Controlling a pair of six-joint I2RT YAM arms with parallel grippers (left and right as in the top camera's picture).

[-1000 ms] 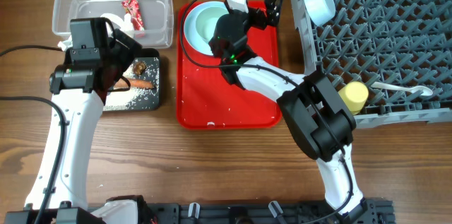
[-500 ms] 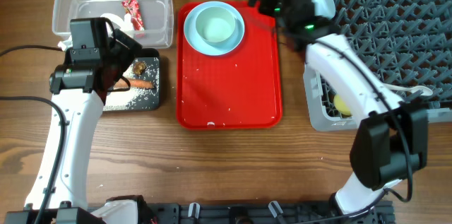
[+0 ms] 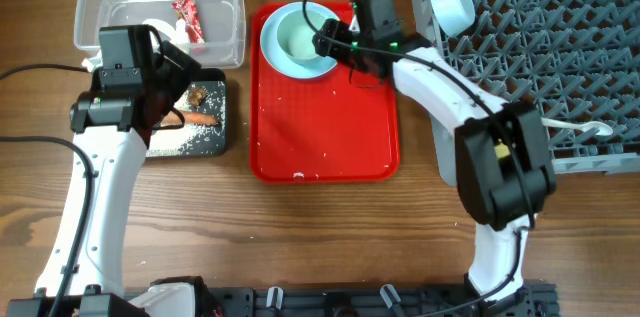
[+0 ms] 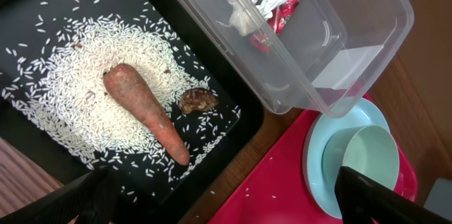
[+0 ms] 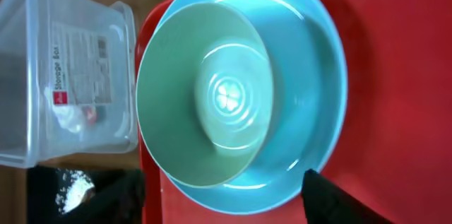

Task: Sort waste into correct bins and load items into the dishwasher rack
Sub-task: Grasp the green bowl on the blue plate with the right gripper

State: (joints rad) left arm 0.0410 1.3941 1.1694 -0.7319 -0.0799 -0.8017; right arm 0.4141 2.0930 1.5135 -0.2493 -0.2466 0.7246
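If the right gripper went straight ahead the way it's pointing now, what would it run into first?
Probably the pale bowl, centred between the right gripper's open fingers in its wrist view. It sits in the blue plate on the red tray; depth is unclear.

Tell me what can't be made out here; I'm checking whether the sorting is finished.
Dishwasher rack: overhead, near-left area hidden under the right arm.
Black bin: overhead, left part covered by the left arm.
Tissue: left wrist, cut off by the top edge.
Clear bin label: right wrist, small print unreadable.
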